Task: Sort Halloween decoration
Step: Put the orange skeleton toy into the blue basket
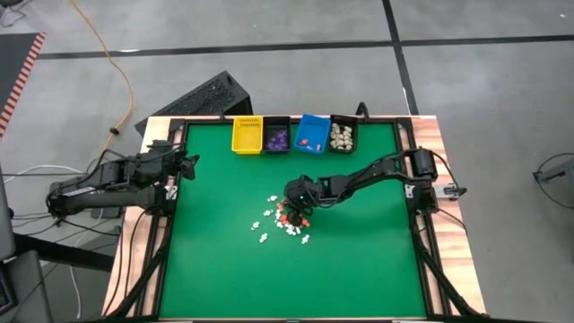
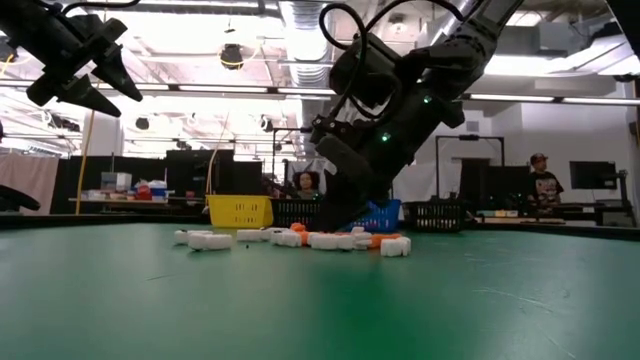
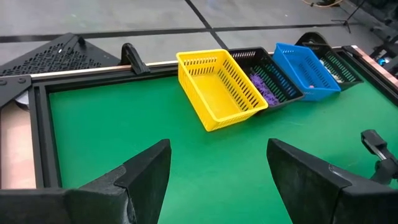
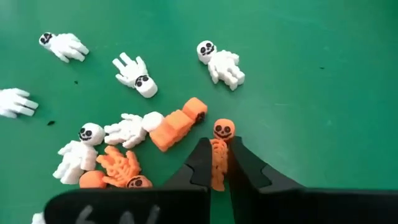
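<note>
A green felt-like table (image 1: 224, 278) holds a loose scatter of tiny Halloween skeletons (image 1: 285, 222) near its middle, white ones and orange ones, each a flat moulded figure with a round skull, black printed face and stubby splayed limbs. The right gripper (image 4: 219, 163) is down in this pile, its dark tapered fingers pinched narrow on one orange skeleton (image 4: 219, 149), gripped by the body with the head poking out beyond the tips. Just beside it lie another orange piece (image 4: 177, 127) and a white skeleton (image 4: 132, 129), touching each other. Four slatted plastic bins stand in a row at the far edge: yellow bin (image 1: 247, 135), a black bin (image 1: 276, 135) with purple pieces, blue bin (image 1: 312, 133), and a second black bin (image 1: 342, 135) with cream pieces. The left gripper (image 3: 217, 180) waits raised near the table's left edge, jaws wide and empty. Risks, as a judgement: the grip is thin and on a small smooth figure, so it could twist or slip out on the lift; nearby pieces could be nudged or dragged along; and it could be dropped into a bin of the wrong colour.
</note>
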Tool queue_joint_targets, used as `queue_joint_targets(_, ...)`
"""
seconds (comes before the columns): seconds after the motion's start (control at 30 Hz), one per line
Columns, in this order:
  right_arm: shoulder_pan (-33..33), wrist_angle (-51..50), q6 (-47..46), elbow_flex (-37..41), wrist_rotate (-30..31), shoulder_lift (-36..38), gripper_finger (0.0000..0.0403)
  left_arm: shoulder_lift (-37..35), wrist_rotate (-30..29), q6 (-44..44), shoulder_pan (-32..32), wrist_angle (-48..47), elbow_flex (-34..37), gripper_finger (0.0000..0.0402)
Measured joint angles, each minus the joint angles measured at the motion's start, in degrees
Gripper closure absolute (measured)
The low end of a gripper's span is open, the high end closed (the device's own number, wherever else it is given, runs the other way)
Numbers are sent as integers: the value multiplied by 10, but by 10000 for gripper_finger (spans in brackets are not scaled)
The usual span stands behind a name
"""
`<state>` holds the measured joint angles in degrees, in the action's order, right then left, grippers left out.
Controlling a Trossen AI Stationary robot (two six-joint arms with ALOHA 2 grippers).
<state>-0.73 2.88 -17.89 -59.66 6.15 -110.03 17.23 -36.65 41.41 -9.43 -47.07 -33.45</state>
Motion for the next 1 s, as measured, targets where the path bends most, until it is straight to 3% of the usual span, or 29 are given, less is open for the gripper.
queue_joint_targets(0.3,-50,-35,9,-17,30,97,354,0,-3,-2,0,0,0,145)
queue_joint_targets(0.63,-194,-45,33,-17,125,193,350,0,-13,-4,0,0,0,145)
queue_joint_targets(0.83,-281,-44,13,-17,104,188,350,0,-13,-4,0,-1,0,145)
queue_joint_targets(1.0,-313,-50,-13,-17,66,152,344,0,-13,-4,0,-1,0,145)
